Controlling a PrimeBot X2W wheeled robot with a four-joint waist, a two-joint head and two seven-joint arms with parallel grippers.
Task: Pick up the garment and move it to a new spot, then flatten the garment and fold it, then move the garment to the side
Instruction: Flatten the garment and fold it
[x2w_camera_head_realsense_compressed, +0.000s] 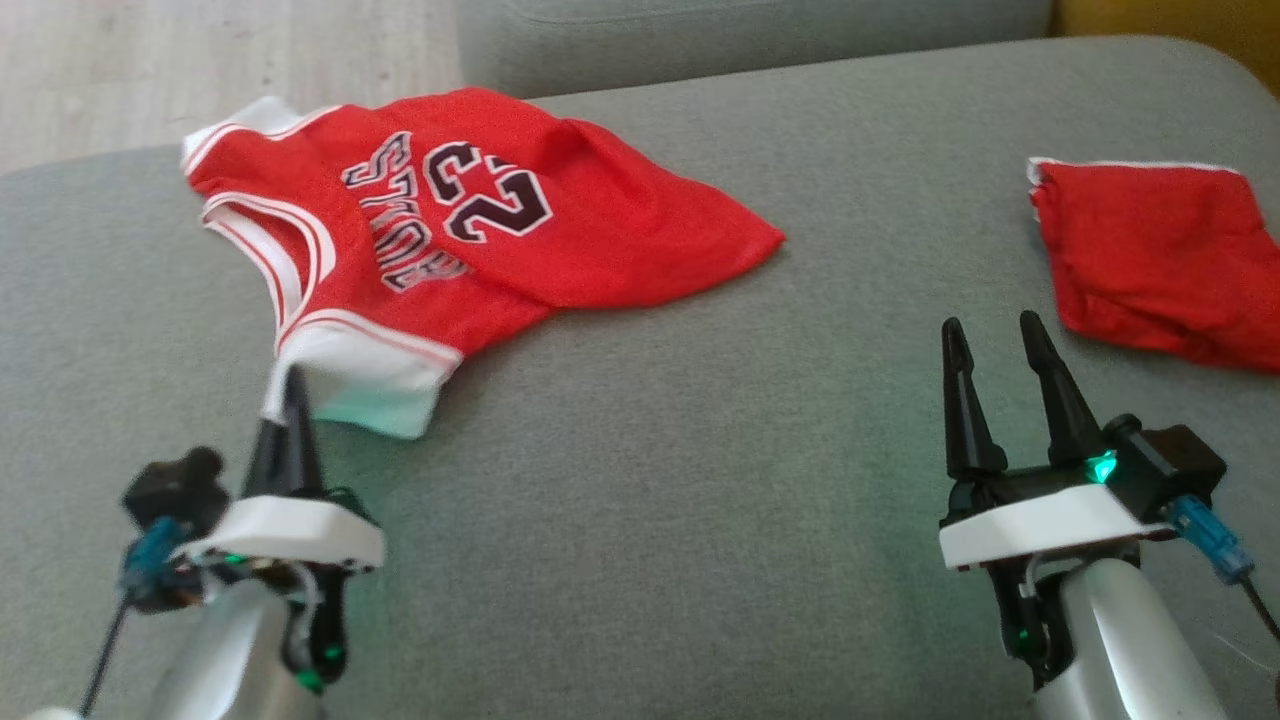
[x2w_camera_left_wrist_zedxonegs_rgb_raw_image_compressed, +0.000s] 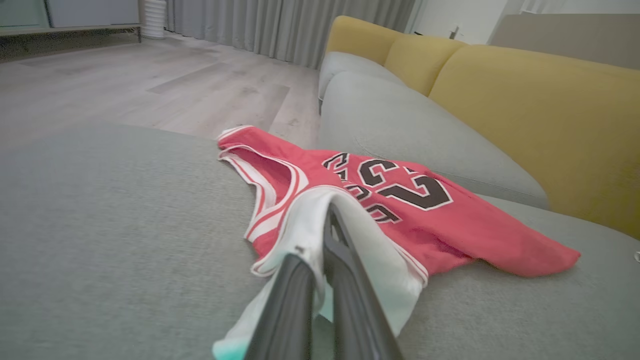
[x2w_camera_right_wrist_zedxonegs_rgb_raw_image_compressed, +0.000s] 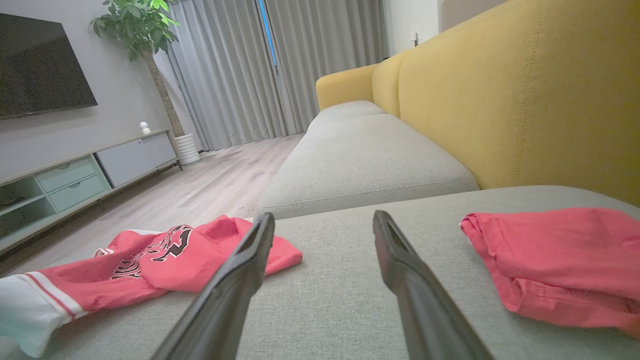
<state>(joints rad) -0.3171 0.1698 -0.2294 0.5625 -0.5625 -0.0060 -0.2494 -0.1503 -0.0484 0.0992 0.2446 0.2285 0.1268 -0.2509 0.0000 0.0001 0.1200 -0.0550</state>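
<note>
Left gripper (x2w_camera_head_realsense_compressed: 290, 390), its two dark fingers pressed together, pinches the white edge of a red Bulls jersey (x2w_camera_head_realsense_compressed: 560, 230) numbered 23 at the garment's near end, on the left half of a grey sofa seat cushion (x2w_camera_head_realsense_compressed: 700, 450). In the left wrist view the white fabric drapes over both sides of the closed left gripper (x2w_camera_left_wrist_zedxonegs_rgb_raw_image_compressed: 320, 250), while the rest of the jersey (x2w_camera_left_wrist_zedxonegs_rgb_raw_image_compressed: 450, 225) lies rumpled on the cushion, lettering facing up and its far corner trailing toward the middle of the seat. Right gripper (x2w_camera_head_realsense_compressed: 990, 325) hovers well apart from the jersey, fingers spread and holding nothing; through the gap of the right gripper (x2w_camera_right_wrist_zedxonegs_rgb_raw_image_compressed: 324, 217) bare cushion shows, with the jersey (x2w_camera_right_wrist_zedxonegs_rgb_raw_image_compressed: 200, 255) to one side and a second red garment (x2w_camera_right_wrist_zedxonegs_rgb_raw_image_compressed: 560, 255) with a thin white trim to the other. That second red garment (x2w_camera_head_realsense_compressed: 1160, 250) lies folded at the seat's right edge. Behind stand a yellow backrest (x2w_camera_right_wrist_zedxonegs_rgb_raw_image_compressed: 500, 100), grey curtains (x2w_camera_right_wrist_zedxonegs_rgb_raw_image_compressed: 250, 65), a potted plant (x2w_camera_right_wrist_zedxonegs_rgb_raw_image_compressed: 140, 25), a wall-mounted television (x2w_camera_right_wrist_zedxonegs_rgb_raw_image_compressed: 40, 65) and a pale wood floor (x2w_camera_head_realsense_compressed: 200, 60).
</note>
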